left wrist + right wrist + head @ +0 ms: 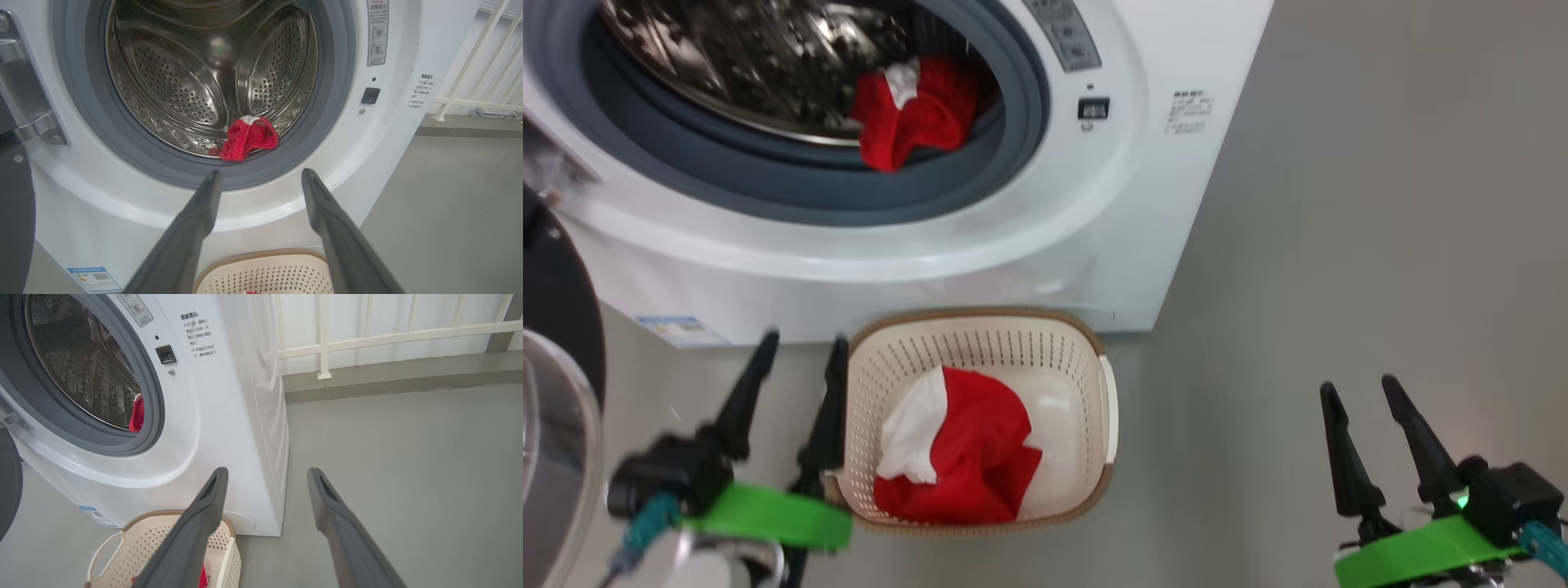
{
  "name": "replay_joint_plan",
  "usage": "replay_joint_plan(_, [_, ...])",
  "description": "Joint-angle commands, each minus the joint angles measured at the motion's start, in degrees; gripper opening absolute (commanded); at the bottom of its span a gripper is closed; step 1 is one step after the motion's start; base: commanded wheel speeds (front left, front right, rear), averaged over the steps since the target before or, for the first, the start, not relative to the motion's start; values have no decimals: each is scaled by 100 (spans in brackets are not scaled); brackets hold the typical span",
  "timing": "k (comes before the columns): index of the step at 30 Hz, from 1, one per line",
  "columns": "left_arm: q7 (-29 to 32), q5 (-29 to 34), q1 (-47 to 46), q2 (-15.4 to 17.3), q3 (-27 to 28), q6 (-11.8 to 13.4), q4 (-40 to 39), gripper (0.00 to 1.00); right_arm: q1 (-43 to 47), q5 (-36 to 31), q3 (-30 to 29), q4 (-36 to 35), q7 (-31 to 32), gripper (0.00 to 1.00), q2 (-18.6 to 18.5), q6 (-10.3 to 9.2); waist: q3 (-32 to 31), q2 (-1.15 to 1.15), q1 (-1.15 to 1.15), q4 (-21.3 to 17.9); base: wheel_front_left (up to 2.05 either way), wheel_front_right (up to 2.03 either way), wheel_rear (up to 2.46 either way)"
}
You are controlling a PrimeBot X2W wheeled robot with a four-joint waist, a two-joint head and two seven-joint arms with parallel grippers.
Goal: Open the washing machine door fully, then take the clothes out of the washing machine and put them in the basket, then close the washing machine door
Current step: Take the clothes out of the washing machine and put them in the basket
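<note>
The washing machine (1094, 212) stands open, its door (560, 367) swung out at the left edge. One red garment (915, 110) lies at the front of the steel drum (184, 81), by the grey gasket; it shows again as the red garment (247, 139). The cream basket (1013, 351) sits on the floor below the opening and holds a red and white garment (956, 457). My left gripper (803, 343) is open and empty just left of the basket. My right gripper (1357, 390) is open and empty over bare floor to the right.
Grey floor (1339, 245) stretches to the right of the machine. A white railing (327, 343) stands along the wall behind it. The door's metal hinge (24, 102) juts out at the left of the opening.
</note>
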Motion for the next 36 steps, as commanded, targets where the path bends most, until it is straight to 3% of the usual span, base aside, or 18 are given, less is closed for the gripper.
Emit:
replay_joint_plan(1, [-29,-75,-425,188,124,-32,-10,100,-247,43,181,-152,-37,100,-74,28,491,0,0,-74,0,0,0])
replay_joint_plan(10, [-29,-372,-2086,597,-228,-32,825,100,-802,155,342,-130,-37,100,-73,28,1367,0,0,-245,0,0,0])
replay_joint_plan(20, [-29,-706,-3596,832,-690,-32,1798,100,-1169,156,447,24,-37,100,-73,28,2030,0,0,-223,0,0,0])
replay_joint_plan(36, [-29,-945,-4991,1058,-1036,-32,2812,100,-1433,192,567,146,-37,100,-73,28,2626,0,0,-333,0,0,0])
